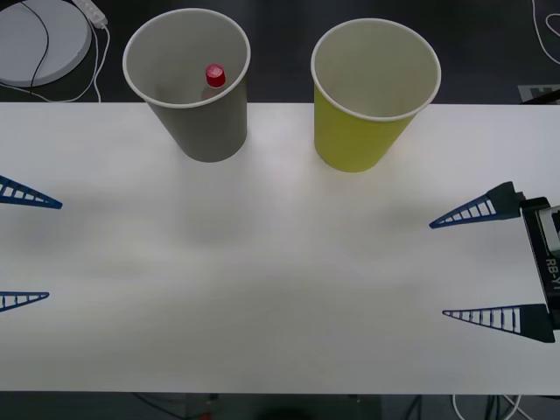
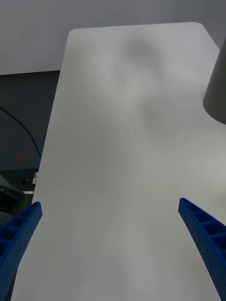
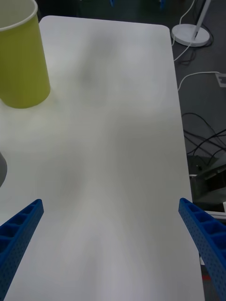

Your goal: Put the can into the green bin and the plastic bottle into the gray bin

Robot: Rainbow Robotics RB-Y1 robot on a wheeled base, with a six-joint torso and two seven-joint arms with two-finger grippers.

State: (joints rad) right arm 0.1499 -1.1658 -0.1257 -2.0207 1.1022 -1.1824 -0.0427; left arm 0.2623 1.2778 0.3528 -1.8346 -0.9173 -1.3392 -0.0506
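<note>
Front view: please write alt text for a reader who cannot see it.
On a white table, the gray bin holds the plastic bottle, red cap showing, beside the green bin. The left gripper and right gripper rest open at the sides.

The gray bin (image 1: 199,105) and the green bin (image 1: 363,118) look like matt paper, each with a smooth white inside and a rolled rim. The bottle (image 1: 214,77) in the gray bin shows a glossy red plastic cap. The table (image 1: 262,280) is smooth, matt white. The fingers (image 1: 477,210) are blue, ribbed plastic with open lattice cells.
</note>
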